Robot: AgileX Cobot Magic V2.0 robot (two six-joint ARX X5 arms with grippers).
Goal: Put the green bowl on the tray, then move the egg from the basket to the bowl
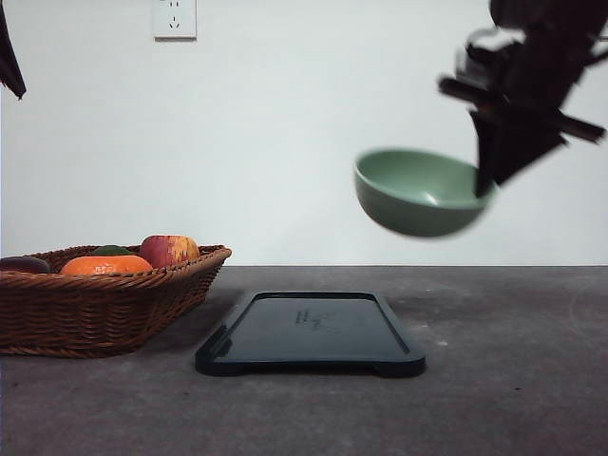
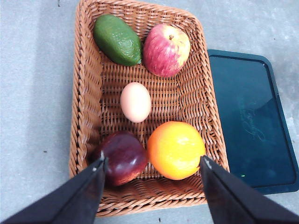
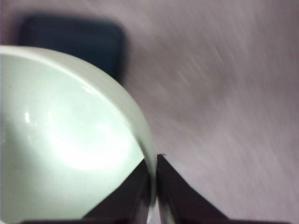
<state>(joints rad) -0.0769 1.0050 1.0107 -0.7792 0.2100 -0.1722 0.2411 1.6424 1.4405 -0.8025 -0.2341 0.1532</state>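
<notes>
The green bowl [image 1: 418, 192] hangs tilted in the air, above and to the right of the tray [image 1: 312, 332]. My right gripper [image 1: 486, 179] is shut on the bowl's right rim; in the right wrist view its fingers [image 3: 166, 191] pinch the rim of the bowl [image 3: 65, 140], with the blurred tray [image 3: 70, 39] on the table beyond. The basket [image 2: 145, 107] sits left of the tray [image 2: 252, 121]. A beige egg [image 2: 135, 101] lies in its middle. My left gripper [image 2: 152, 163] hovers open above the basket's near end, holding nothing.
The basket [image 1: 95, 294] also holds an avocado [image 2: 117, 39], a red apple [image 2: 166, 49], an orange [image 2: 175, 149] and a dark purple fruit [image 2: 122, 156]. Bare grey table [image 1: 513, 361] lies right of the tray. A white wall with a socket [image 1: 174, 17] stands behind.
</notes>
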